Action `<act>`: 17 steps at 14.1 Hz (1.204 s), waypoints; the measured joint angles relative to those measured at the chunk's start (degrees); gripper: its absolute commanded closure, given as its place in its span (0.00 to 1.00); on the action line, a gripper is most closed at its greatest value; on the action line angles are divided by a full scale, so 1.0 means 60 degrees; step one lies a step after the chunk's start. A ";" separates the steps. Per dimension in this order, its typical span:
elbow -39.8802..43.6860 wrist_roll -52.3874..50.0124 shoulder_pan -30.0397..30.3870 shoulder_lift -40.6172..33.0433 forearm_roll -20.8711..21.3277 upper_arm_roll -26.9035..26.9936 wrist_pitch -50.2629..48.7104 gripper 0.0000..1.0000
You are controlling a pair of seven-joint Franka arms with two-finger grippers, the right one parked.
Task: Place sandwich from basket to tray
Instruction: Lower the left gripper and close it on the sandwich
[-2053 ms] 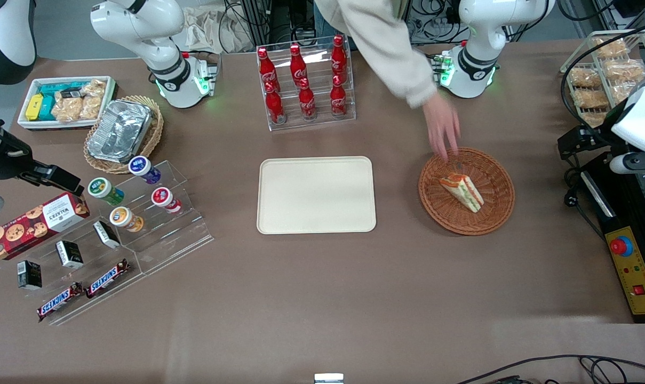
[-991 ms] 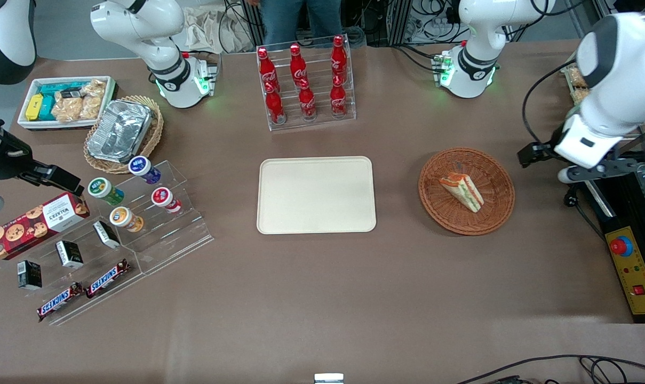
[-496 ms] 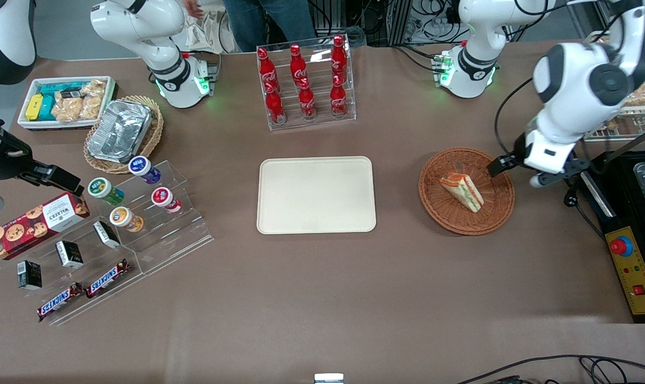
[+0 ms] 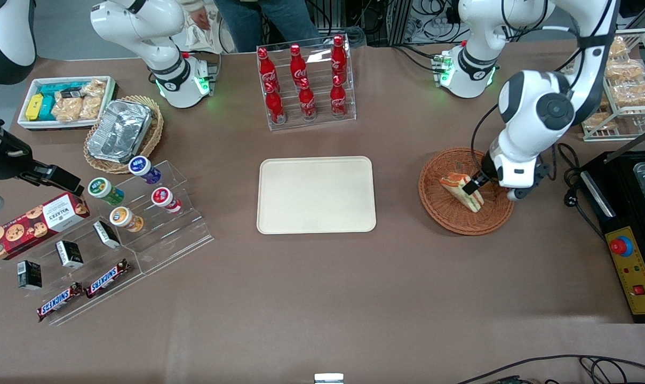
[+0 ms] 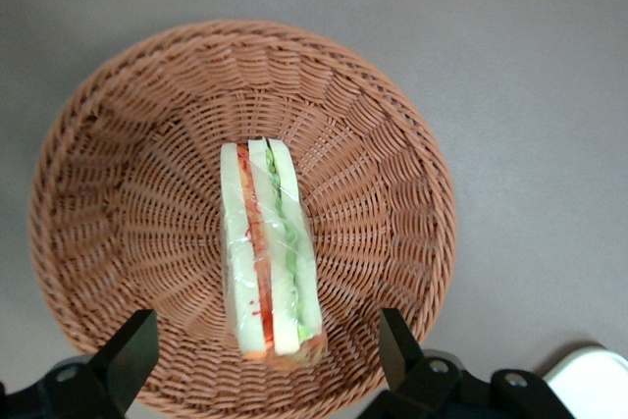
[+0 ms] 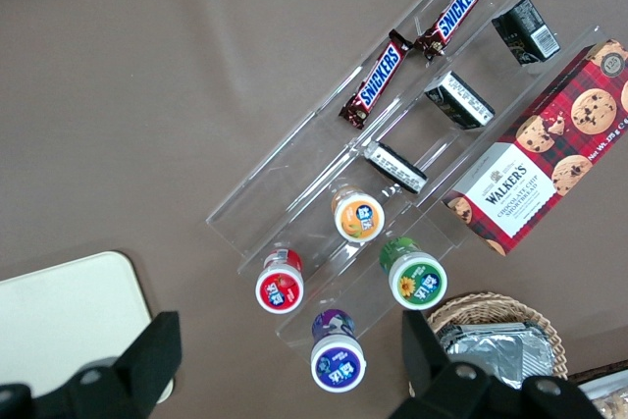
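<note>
Even, diffuse overhead light; front view bright and sharp, with soft shadows only, e.g. under the gripper point(image 4: 474, 184) on the basket point(image 4: 450, 218). Glare on the acrylic bottle rack point(image 4: 307, 118) and foil container point(image 4: 119, 130). Wrist view: sandwich point(image 5: 267, 252) crisp, black fingertips point(image 5: 128, 355) possibly slightly soft.

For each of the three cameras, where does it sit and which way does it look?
Front view: high, facing both arms; shows the table and the left arm's tool over the basket.
Left wrist view: looks straight down at the sandwich; open fingertips show.
Right wrist view: looks down at the snack stand.
Front and left wrist views share sandwich and basket.
</note>
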 measured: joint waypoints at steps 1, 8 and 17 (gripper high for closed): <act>0.0000 -0.0189 -0.0044 0.0194 0.0000 -0.0001 0.0174 0.00; -0.0193 -0.0833 -0.0470 0.1020 0.0008 0.0001 0.1125 0.03; -0.0433 -0.1008 -0.0472 0.1063 0.0601 0.0025 0.1435 1.00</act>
